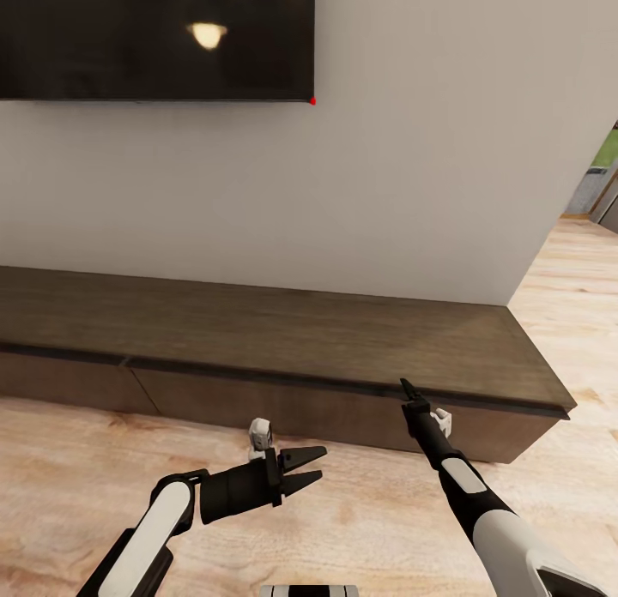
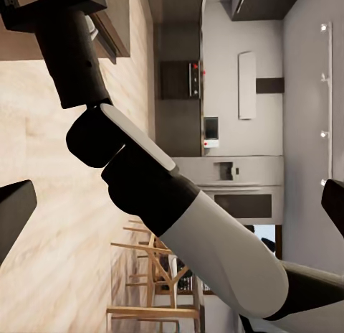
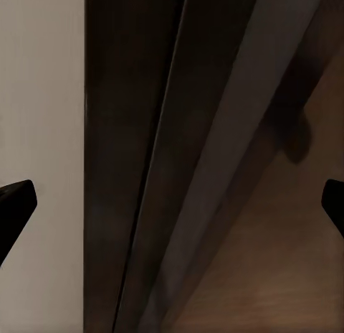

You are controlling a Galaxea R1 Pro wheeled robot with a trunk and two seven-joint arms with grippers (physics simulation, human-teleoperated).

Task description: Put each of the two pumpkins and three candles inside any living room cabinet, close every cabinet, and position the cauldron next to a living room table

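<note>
The long, low dark brown cabinet runs along the white wall, and its flat drawer fronts look shut. My right gripper points at the lip under the cabinet top near its right end. In the right wrist view the cabinet is very close and the right gripper is open, fingertips far apart. My left gripper hovers over the floor in front of the cabinet, open and empty, pointing right. The pumpkins, candles and cauldron are out of view.
A black wall TV hangs above the cabinet's left part. Light wooden floor lies in front, and a doorway opens at the far right. The left wrist view shows my right arm, with wooden chairs and a kitchen beyond.
</note>
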